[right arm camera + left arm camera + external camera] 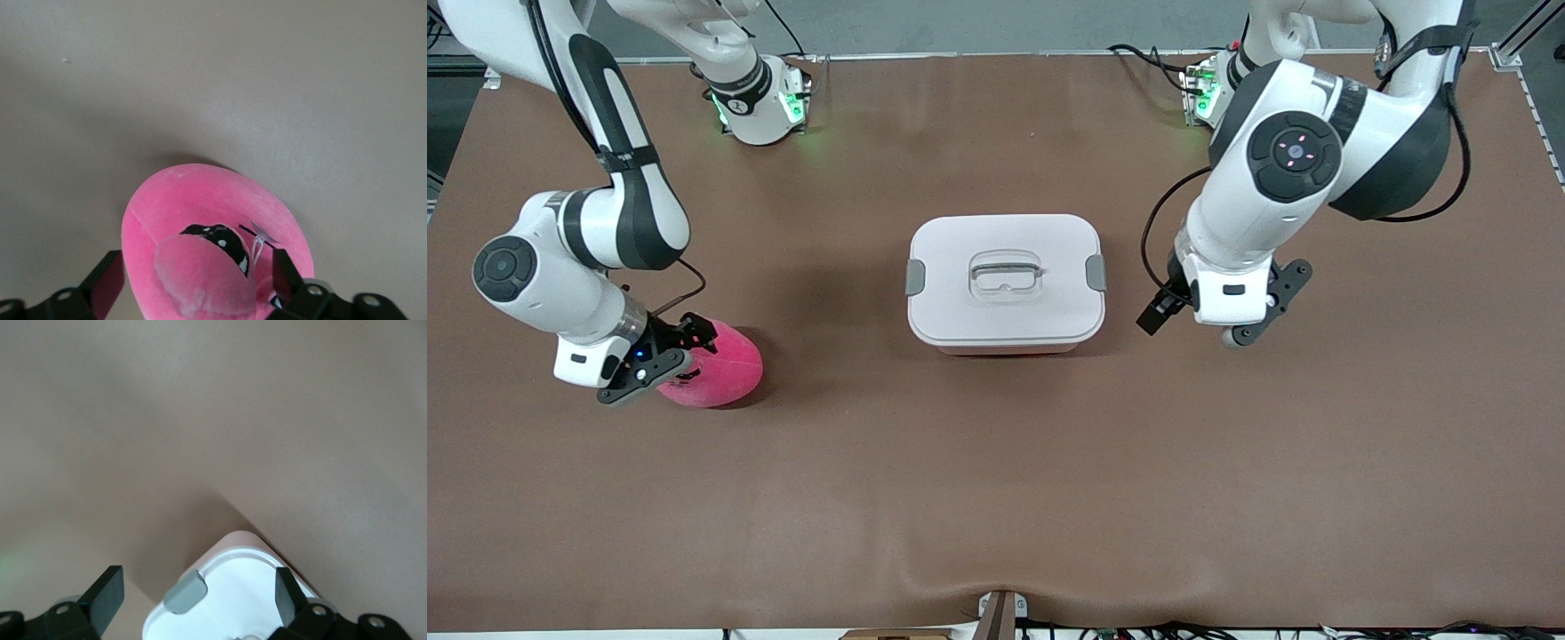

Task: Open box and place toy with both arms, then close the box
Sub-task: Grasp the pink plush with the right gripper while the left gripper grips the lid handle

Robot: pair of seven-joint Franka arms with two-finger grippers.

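Note:
The box (1005, 280) stands shut at the table's middle, its white lid bearing a recessed grey handle (1005, 271) and a grey clip (1096, 272) at each end. The pink plush toy (720, 366) lies on the table toward the right arm's end. My right gripper (680, 351) is low at the toy. In the right wrist view its fingers (107, 285) are open on either side of the toy (207, 220). My left gripper (1160, 311) hovers beside the box's clip at the left arm's end. It is open (197, 597), with the clip (185, 592) and a lid corner (240, 550) well below the fingers.
The brown table mat (996, 498) is bare round the box and the toy. The arms' bases (760, 102) stand along the edge farthest from the front camera. A small mount (1000, 613) sits at the nearest edge.

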